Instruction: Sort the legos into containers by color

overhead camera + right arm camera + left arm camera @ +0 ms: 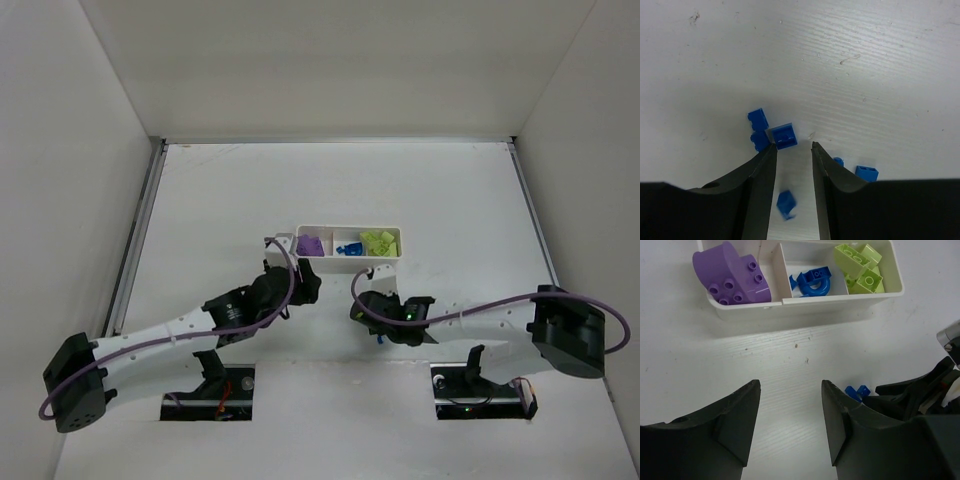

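A long white tray (805, 307) sits near the middle of a white table (220, 200). Its long axis runs left to right across the overhead view, and one long side faces the two arms. Thin dividers split it into three square compartments in a row.

The left compartment holds a rounded purple piece (732, 275). It lies tilted, with its studs toward the arms and its curved back toward the far side. The middle compartment holds a blue curved piece (815, 284). The right compartment holds several yellow-green blocks (862, 270), piled at different angles with studs showing.

The left claw (790, 405) hovers near the tray's long near side and points toward it. Its two dark fingers are spread wide, with only table between them, and it holds nothing.

The right claw (793, 146) is to the right of the left one, also on the near side of the tray. It points down over a loose scatter of small blue bricks (784, 135) on the table. Its fingers stand close together with a narrow gap and grip nothing. One brick (786, 204) lies inside that gap and appears to touch neither finger. Another sits just at the fingertips, turned at a slight angle. Two more lie just to its left, close together. Two others lie beside the finger on the right of the wrist view.
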`<action>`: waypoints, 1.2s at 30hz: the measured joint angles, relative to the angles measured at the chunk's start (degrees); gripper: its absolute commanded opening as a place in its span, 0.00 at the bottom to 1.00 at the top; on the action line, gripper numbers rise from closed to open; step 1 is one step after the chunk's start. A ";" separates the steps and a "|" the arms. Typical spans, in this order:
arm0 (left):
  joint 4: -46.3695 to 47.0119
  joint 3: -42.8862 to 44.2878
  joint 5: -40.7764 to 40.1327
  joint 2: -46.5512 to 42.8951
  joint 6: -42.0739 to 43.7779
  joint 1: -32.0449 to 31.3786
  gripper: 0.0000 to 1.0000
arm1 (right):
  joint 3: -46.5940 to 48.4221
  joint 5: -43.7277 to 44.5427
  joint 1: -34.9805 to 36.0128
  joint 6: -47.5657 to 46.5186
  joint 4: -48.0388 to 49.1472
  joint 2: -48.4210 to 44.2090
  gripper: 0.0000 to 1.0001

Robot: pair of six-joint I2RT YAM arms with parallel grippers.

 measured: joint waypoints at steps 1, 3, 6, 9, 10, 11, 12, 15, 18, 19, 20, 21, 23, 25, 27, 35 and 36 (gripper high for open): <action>-0.04 -0.59 -0.15 -0.68 -0.50 -0.17 0.48 | 0.13 -0.24 -0.37 -0.52 0.04 0.31 0.40; 0.00 -1.53 -0.50 -1.66 -1.64 -0.63 0.48 | 0.37 -0.87 -1.38 -1.70 0.42 0.94 0.40; 0.09 -2.45 -0.94 -2.01 -3.13 -1.95 0.48 | 0.55 -1.90 -2.73 -3.21 1.07 1.60 0.39; 0.00 -2.91 -1.38 -1.97 -4.24 -3.72 0.46 | 0.55 -3.26 -4.17 -4.70 2.01 1.64 0.37; 0.09 -2.91 -1.64 -1.92 -4.57 -4.37 0.45 | 0.55 -3.72 -4.59 -5.07 2.38 1.64 0.36; 0.13 -2.91 -1.95 -1.88 -4.85 -5.01 0.44 | 0.55 -4.24 -5.05 -5.49 2.86 1.64 0.35; 0.13 -2.91 -2.40 -1.70 -5.07 -5.75 0.43 | 0.55 -4.76 -5.53 -5.90 3.45 1.64 0.35; 0.15 -2.91 -3.91 -0.55 -5.68 -8.11 0.41 | 0.55 -6.54 -6.93 -6.99 5.14 1.53 0.33; 0.13 -2.93 -5.33 0.92 -6.34 -10.80 0.41 | 0.55 -8.04 -8.00 -7.82 6.32 1.38 0.29; 0.17 -2.95 -5.97 1.33 -6.54 -11.91 0.40 | 0.55 -8.44 -8.24 -7.98 6.51 1.25 0.29; 0.35 -3.10 -6.58 1.73 -6.71 -13.09 0.40 | 0.55 -8.74 -8.55 -8.20 6.69 1.16 0.28; 0.50 -3.26 -7.10 2.08 -6.88 -14.14 0.40 | 0.55 -8.98 -8.70 -8.39 6.97 1.09 0.29; 0.52 -3.52 -8.17 2.80 -7.17 -16.17 0.40 | 0.55 -9.33 -8.90 -8.68 7.34 1.09 0.34; 0.50 -3.67 -9.20 3.28 -7.45 -17.86 0.41 | 0.55 -9.42 -8.90 -8.85 7.30 1.09 0.40; 0.55 -3.76 -9.88 3.39 -7.78 -18.86 0.41 | 0.55 -9.42 -8.90 -9.16 7.28 1.09 0.40; 0.50 -4.98 -11.10 1.03 -8.44 -19.39 0.41 | 0.55 -9.44 -8.87 -9.16 7.04 1.38 0.31; 0.50 -5.09 -11.21 0.26 -8.44 -19.41 0.41 | 0.57 -9.44 -8.87 -9.16 7.02 1.53 0.31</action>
